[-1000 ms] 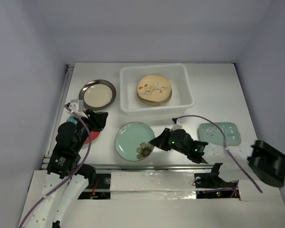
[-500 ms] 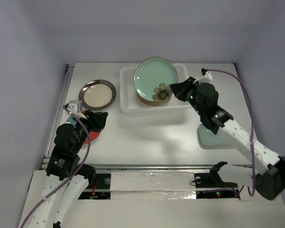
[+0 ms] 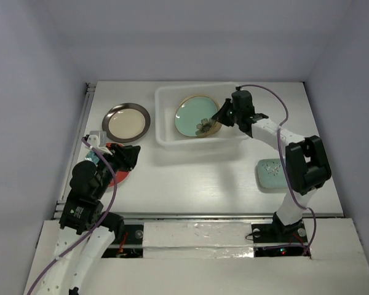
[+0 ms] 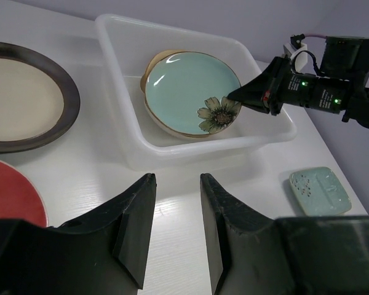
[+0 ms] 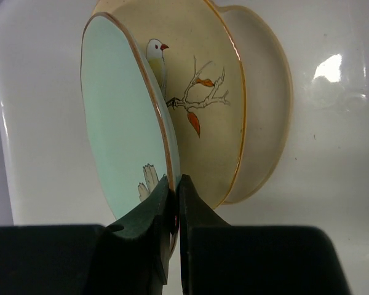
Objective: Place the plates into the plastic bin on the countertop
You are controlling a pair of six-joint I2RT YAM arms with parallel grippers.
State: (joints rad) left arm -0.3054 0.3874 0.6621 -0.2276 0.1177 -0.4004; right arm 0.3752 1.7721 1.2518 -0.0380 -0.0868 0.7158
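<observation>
My right gripper [image 3: 221, 117] is shut on the rim of the teal plate with flower [image 3: 193, 117], holding it inside the plastic bin [image 3: 166, 140] just over the tan plate with bird [image 5: 203, 92] and a cream plate [image 5: 267, 123] beneath. In the left wrist view the teal plate [image 4: 187, 92] is tilted over that stack. My left gripper [image 4: 175, 184] is open and empty above the countertop [image 3: 197, 178], near the red-and-teal plate [image 3: 119, 175]. The dark-rimmed cream plate [image 3: 126, 121] sits left of the bin. The pale green rectangular plate [image 3: 269, 174] lies at the right.
Pale lavender walls enclose the white table. The right arm [image 3: 277, 132] stretches from the near edge over the green plate up to the bin. A metal rail [image 3: 203, 215] runs along the near edge.
My right gripper carried the teal plate from the near centre of the table up over the bin and lowered it towards the stack inside. The left arm has not moved.
</observation>
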